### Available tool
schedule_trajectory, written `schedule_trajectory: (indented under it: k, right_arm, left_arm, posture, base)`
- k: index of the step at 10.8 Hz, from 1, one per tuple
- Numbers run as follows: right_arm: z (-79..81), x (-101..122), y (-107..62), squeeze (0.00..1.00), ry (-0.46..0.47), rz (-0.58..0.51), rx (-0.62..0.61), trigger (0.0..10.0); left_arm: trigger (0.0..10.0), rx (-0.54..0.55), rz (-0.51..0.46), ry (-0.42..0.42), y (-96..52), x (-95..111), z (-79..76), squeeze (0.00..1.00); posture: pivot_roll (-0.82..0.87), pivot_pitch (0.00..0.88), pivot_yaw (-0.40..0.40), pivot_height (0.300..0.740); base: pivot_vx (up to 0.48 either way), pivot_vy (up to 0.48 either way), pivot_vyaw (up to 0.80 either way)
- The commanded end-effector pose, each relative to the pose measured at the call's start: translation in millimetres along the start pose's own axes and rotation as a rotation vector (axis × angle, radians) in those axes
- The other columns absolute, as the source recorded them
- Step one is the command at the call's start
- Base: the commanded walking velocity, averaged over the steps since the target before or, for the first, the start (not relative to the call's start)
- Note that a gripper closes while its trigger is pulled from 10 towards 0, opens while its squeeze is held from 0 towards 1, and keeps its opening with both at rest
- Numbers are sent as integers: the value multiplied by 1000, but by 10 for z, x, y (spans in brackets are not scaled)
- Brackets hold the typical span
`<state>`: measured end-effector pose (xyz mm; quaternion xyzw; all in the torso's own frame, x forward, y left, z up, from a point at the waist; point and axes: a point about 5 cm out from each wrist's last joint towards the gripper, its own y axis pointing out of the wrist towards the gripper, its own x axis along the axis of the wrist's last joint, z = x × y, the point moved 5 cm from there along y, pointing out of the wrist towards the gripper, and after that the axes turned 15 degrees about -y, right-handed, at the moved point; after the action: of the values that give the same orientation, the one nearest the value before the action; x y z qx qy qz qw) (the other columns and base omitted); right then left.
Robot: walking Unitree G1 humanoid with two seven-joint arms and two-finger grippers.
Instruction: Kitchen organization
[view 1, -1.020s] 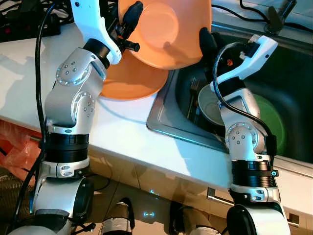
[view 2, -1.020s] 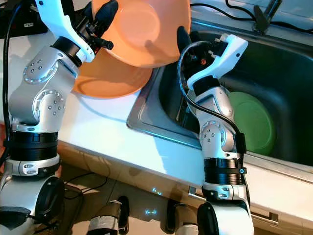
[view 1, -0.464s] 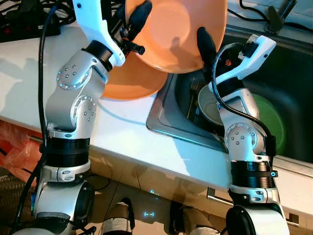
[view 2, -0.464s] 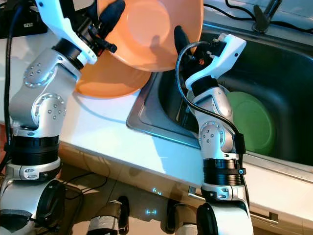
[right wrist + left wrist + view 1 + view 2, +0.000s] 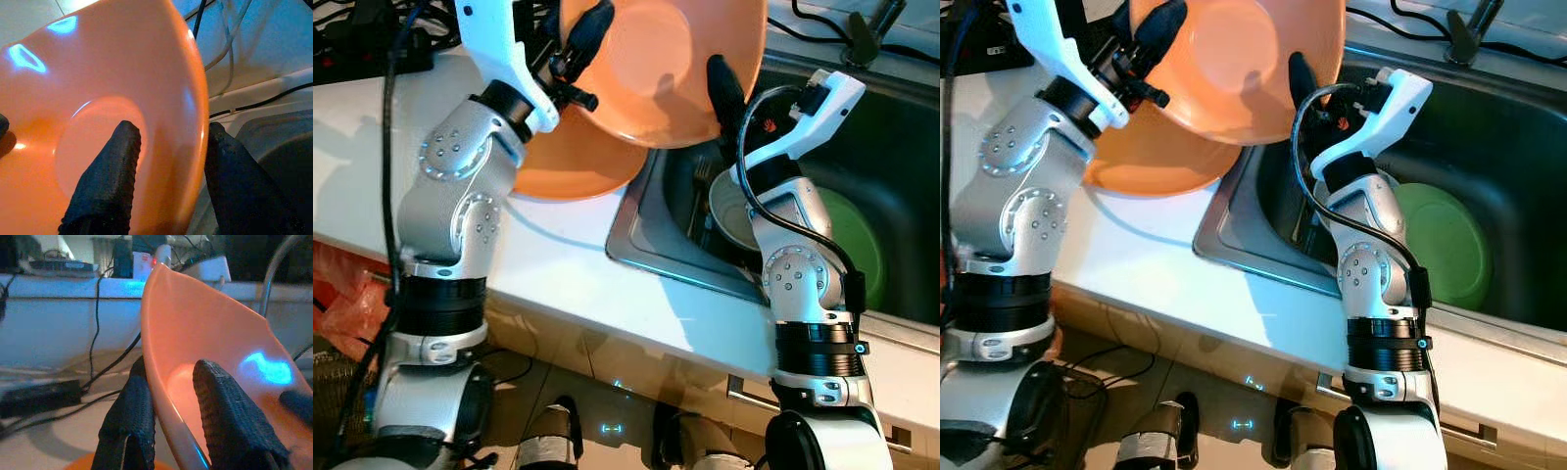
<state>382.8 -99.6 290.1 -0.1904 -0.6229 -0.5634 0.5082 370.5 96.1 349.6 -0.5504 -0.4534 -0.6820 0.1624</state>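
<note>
white tabletop [image 5: 568, 264] with steel sink [image 5: 651, 250] set into it on the right. orange bowl [image 5: 666, 69] held tilted in the air over the sink's left edge, left hand [image 5: 168, 431] pinching its left rim, right hand [image 5: 166, 166] pinching its right rim. second orange bowl [image 5: 578, 166] on tabletop beneath. green plate [image 5: 1445, 245], grey dish [image 5: 729, 211] in sink. faucet [image 5: 862, 34] behind, cables [image 5: 352, 39] far left.

Orange bowl [image 5: 666, 64] over an orange plate [image 5: 573, 162] (green plate [image 5: 857, 240] in the grey sink [image 5: 641, 235]).
</note>
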Motion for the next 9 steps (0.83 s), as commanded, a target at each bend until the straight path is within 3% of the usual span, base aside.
schedule_trajectory:
  k: [1,6,7,8,9]
  right_arm:
    - [-6,40,-25,0,4,-12,1,10000]
    - [3,36,-25,0,10,-11,7,10000]
    - [-1,36,-23,0,10,-10,4,9490]
    - [-16,35,-33,0,7,-7,1,2431]
    - [-18,37,-34,0,8,-7,1,0]
  left_arm:
    - [10000,-53,49,44,-18,-125,-114,0]
    - [10000,-38,-3,44,1,-29,-117,0]
    - [10000,-17,-19,58,0,6,-79,0]
    - [10000,15,-53,64,-9,83,-15,0]
    - [10000,17,-55,65,-9,89,-10,0]
  posture:
    - [125,243,-7,740]
    - [127,242,-8,740]
    - [125,243,-9,740]
    - [125,246,-11,740]
    - [126,248,-11,740]
  base:
    - [0,0,0]
    - [0,0,0]
    - [0,0,0]
    - [0,0,0]
    - [0,0,0]
